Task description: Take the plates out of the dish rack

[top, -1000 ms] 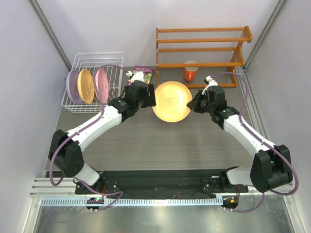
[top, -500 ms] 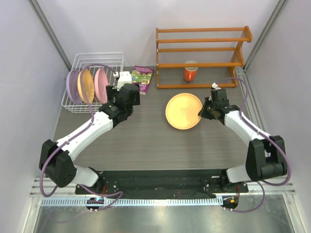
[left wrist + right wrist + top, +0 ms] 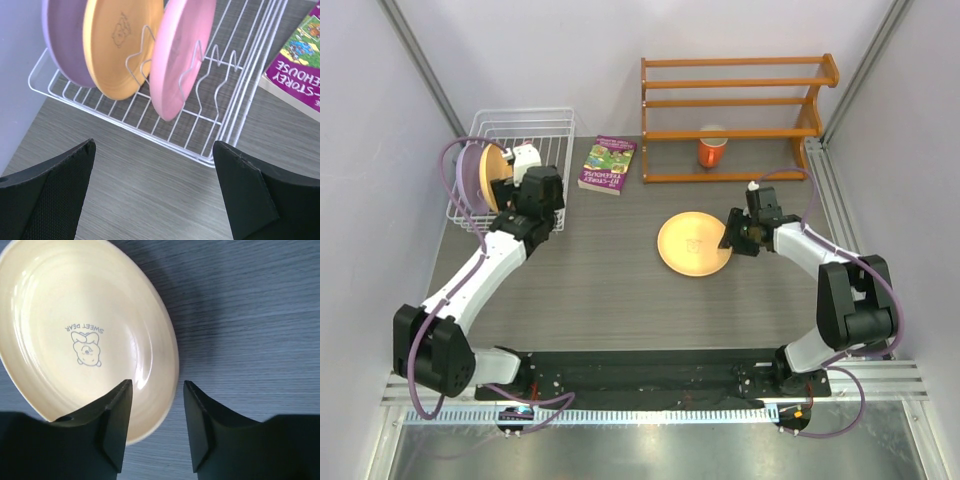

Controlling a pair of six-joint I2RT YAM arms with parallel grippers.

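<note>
Standing on edge between the thin dividers of the white wire dish rack [image 3: 525, 112] at the far left are three round plates: a lavender plate [image 3: 62, 40] outermost, a yellow-orange plate [image 3: 117, 40] with a faint bear print, then a pink plate [image 3: 180, 55]. The left gripper [image 3: 154, 145] hangs just in front of the rack, fingers spread wide and grasping nothing. A purple book [image 3: 608, 165] lies right of the rack. Mid-table, a fourth plate [image 3: 690, 243], pale yellow with a small bear drawing and lettering, lies flat on the grey wood-grain table [image 3: 610, 290]. The right gripper [image 3: 157, 385] straddles its right rim, fingers parted and not pinching it.
</note>
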